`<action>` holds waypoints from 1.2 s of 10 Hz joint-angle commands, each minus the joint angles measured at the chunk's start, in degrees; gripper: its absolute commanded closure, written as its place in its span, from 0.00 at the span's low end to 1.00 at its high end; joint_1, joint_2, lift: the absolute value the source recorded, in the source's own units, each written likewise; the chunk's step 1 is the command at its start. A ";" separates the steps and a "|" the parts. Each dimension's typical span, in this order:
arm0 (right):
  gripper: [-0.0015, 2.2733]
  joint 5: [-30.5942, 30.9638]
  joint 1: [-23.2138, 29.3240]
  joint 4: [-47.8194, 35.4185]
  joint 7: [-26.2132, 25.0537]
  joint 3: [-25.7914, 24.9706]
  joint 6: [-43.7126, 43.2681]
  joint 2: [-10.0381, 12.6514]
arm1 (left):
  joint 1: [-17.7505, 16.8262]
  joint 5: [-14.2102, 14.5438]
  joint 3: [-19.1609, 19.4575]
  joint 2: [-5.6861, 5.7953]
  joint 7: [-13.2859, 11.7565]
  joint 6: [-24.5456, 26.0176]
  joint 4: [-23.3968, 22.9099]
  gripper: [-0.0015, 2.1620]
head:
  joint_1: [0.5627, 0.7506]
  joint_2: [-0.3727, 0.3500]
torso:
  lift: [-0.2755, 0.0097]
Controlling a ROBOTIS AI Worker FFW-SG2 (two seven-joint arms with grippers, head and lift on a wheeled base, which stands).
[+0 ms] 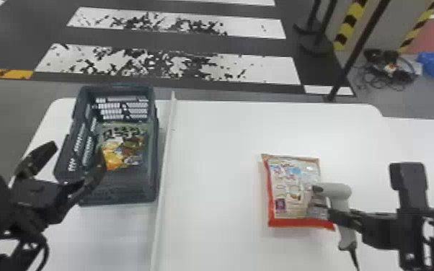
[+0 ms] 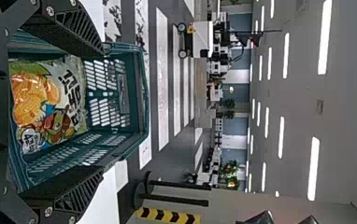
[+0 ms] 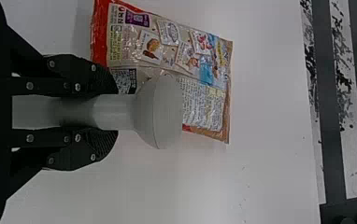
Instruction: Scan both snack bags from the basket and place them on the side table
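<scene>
One broad white surface (image 1: 220, 151) spans the view from my remote seat, with an adjoining surface (image 1: 432, 144) beyond it at two o'clock, probably the side table. A pale divider strip (image 1: 167, 144) runs away from me towards twelve.

At eleven o'clock from the robot stands the dark basket (image 1: 119, 191), and inside it lies the green bag (image 1: 122, 144), printed face up. The red-edged bag (image 1: 292, 187) lies flat between one and two o'clock, out of the basket and on the white surface, its text-covered side up.

My left pincer (image 1: 77, 145) is spread at ten o'clock, over the basket's near corner, holding nothing. My right pincer (image 3: 116, 112) is closed on the grip of the scanner (image 3: 165, 114), whose head sits over the red-edged bag.

The step in hand, as I judge it, is scanning that bag. I want the scanner's face square to the code, wherever on the wrapper that is; I cannot make it out for certain. A small gap above the film should serve best, since contact could slide the bag or crease the print. If glare spoils the reading, a slight tilt of my wrist should help, then a brief steady pause. The green bag looks to be next.
</scene>
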 commanded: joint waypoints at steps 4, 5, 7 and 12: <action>1.00 0.04 -2.32 0.79 0.00 -3.87 0.10 -0.35 | 0.00 0.00 0.00 0.00 0.00 0.00 0.02 0.07 | 0.70 0.42 | 0.70; 1.00 0.04 -3.73 2.99 0.00 -5.18 -0.43 -0.62 | 0.00 0.09 0.00 0.00 0.00 0.00 0.02 0.07 | 0.70 0.39 | 0.70; 1.00 0.83 -6.28 11.43 -0.17 -6.41 -7.63 -2.20 | 0.00 0.18 0.00 0.00 0.00 0.00 0.02 0.07 | 0.70 0.32 | 0.70; 1.00 3.46 -10.41 25.49 -0.26 -5.80 -18.00 -5.10 | 0.00 0.18 0.00 0.00 0.00 0.00 0.02 0.07 | 0.70 0.21 | 0.70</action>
